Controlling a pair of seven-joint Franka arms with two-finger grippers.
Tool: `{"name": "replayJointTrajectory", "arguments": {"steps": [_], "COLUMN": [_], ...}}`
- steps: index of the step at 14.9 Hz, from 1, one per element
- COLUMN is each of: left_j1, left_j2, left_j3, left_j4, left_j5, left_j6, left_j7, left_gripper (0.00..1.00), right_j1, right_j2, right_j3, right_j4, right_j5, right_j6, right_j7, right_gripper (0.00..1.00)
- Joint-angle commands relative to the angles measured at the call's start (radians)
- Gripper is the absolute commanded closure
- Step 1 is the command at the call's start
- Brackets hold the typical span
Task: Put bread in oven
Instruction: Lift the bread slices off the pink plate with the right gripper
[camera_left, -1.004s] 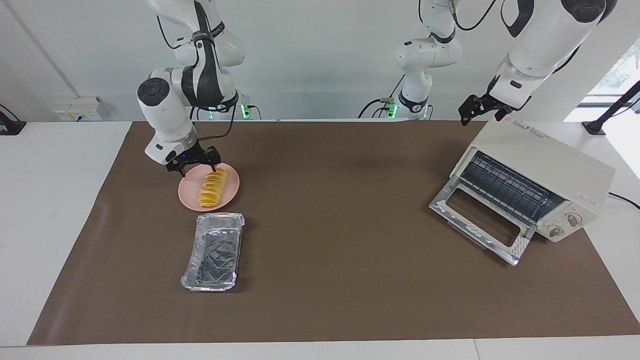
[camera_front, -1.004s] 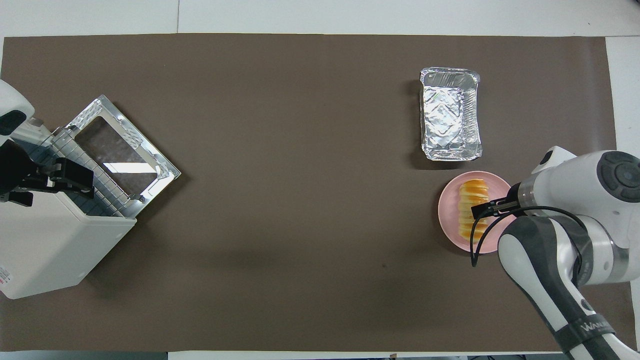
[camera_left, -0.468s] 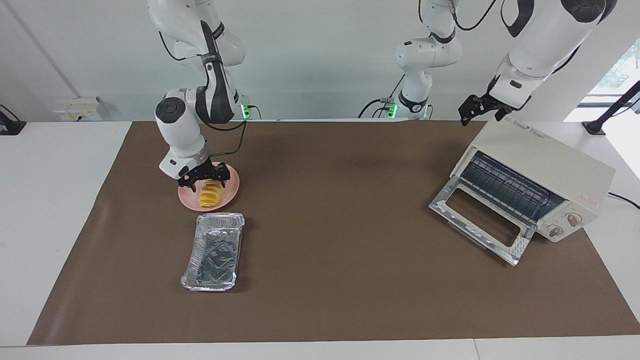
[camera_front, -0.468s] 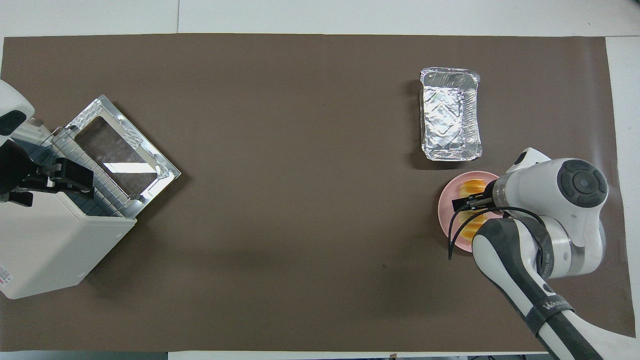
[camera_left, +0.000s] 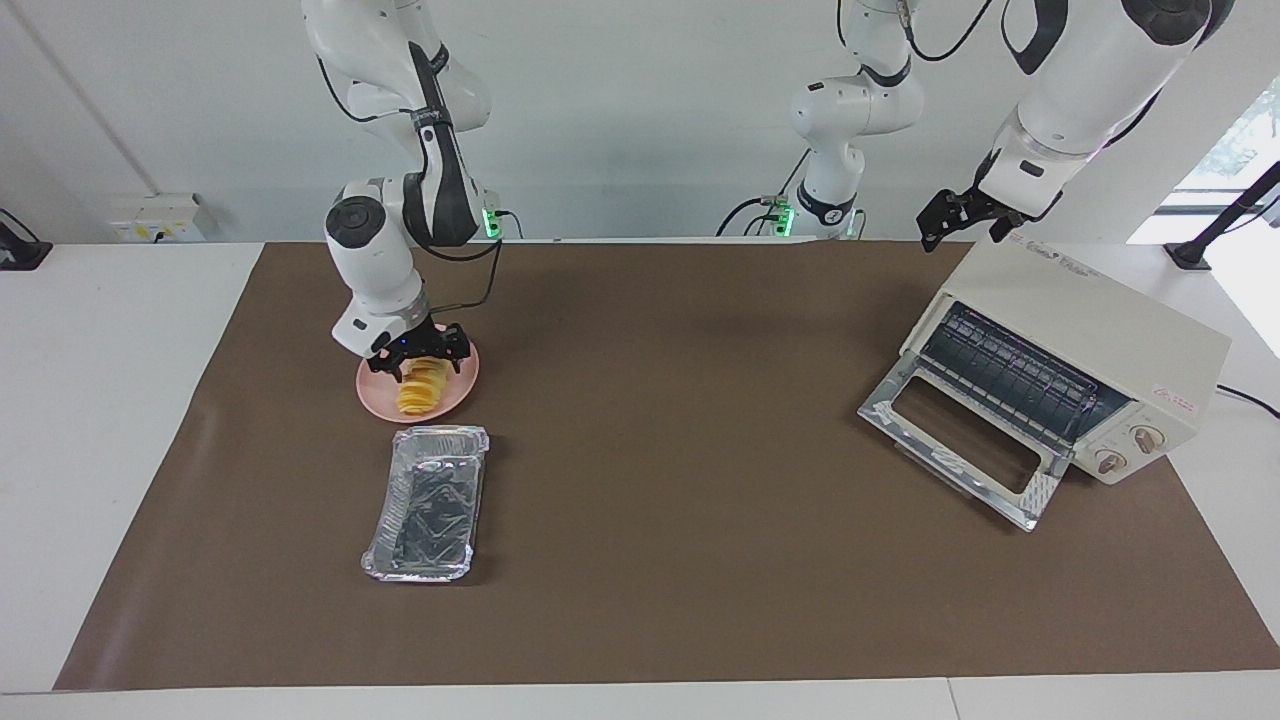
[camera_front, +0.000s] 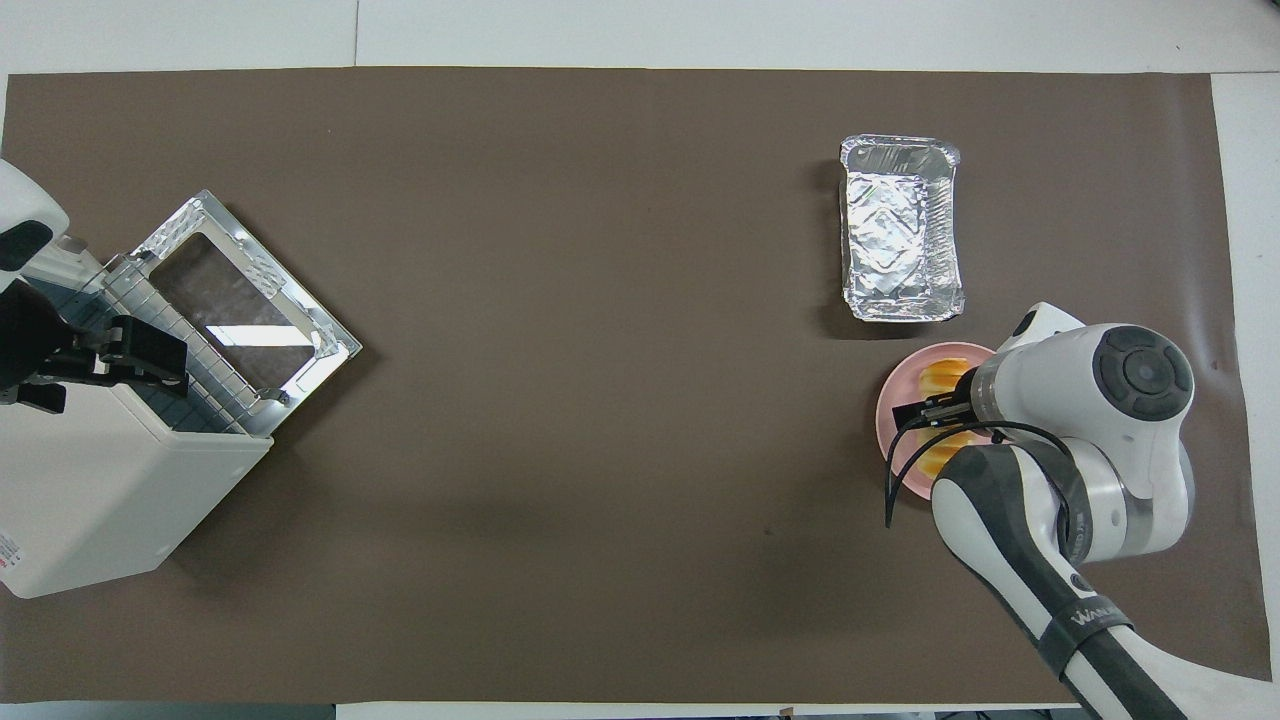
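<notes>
Facing view: the right gripper (camera_left: 418, 356), fingers spread wide, straddles the bread (camera_left: 421, 388) on the pink plate (camera_left: 372, 393), hiding the loaf's robot-side end; the left gripper (camera_left: 960, 222) hangs open over the oven (camera_left: 1080, 330). Overhead view: the right gripper covers only the middle of the bread (camera_front: 941, 376), and the oven (camera_front: 95, 500) is cut off at the edge.

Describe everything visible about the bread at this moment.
The bread is a small golden-yellow loaf with crosswise ridges like joined slices. It lies lengthwise on a round pink plate toward the right arm's end of the table, nearer to the robots than the foil tray. The right end effector, open, straddles its middle; contact can't be confirmed.
</notes>
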Motion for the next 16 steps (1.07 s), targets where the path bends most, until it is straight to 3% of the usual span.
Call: {"name": "replayJointTrajectory", "arguments": {"steps": [1, 2, 3, 4, 12, 16], "left_j1": [0.014, 0.014, 0.014, 0.014, 0.014, 0.014], "left_j2": [-0.021, -0.021, -0.021, -0.021, -0.021, -0.021], "left_j3": [-0.005, -0.005, -0.005, -0.005, -0.005, -0.005], "left_j4": [-0.018, -0.018, -0.018, -0.018, -0.018, -0.018], "left_j5": [-0.014, -0.014, -0.014, -0.014, -0.014, -0.014], "left_j6": [0.013, 0.013, 0.013, 0.013, 0.013, 0.013], "left_j7": [0.004, 0.004, 0.004, 0.004, 0.004, 0.004], "left_gripper": [0.00, 0.00, 0.00, 0.00, 0.00, 0.00], "right_j1": [-0.013, -0.021, -0.030, -0.034, -0.044, -0.048], "right_j2": [-0.007, -0.007, -0.007, -0.007, -0.007, 0.017], "right_j3": [0.003, 0.003, 0.003, 0.003, 0.001, 0.001], "right_j4": [-0.022, -0.022, -0.022, -0.022, 0.000, 0.189], "right_j5": [0.008, 0.008, 0.008, 0.008, 0.008, 0.008], "right_j6": [0.025, 0.022, 0.019, 0.015, -0.035, -0.263], "right_j7": [-0.005, -0.017, -0.035, -0.048, -0.057, -0.065], "right_gripper": [0.33, 0.63, 0.84, 0.98, 1.00, 1.00]}}
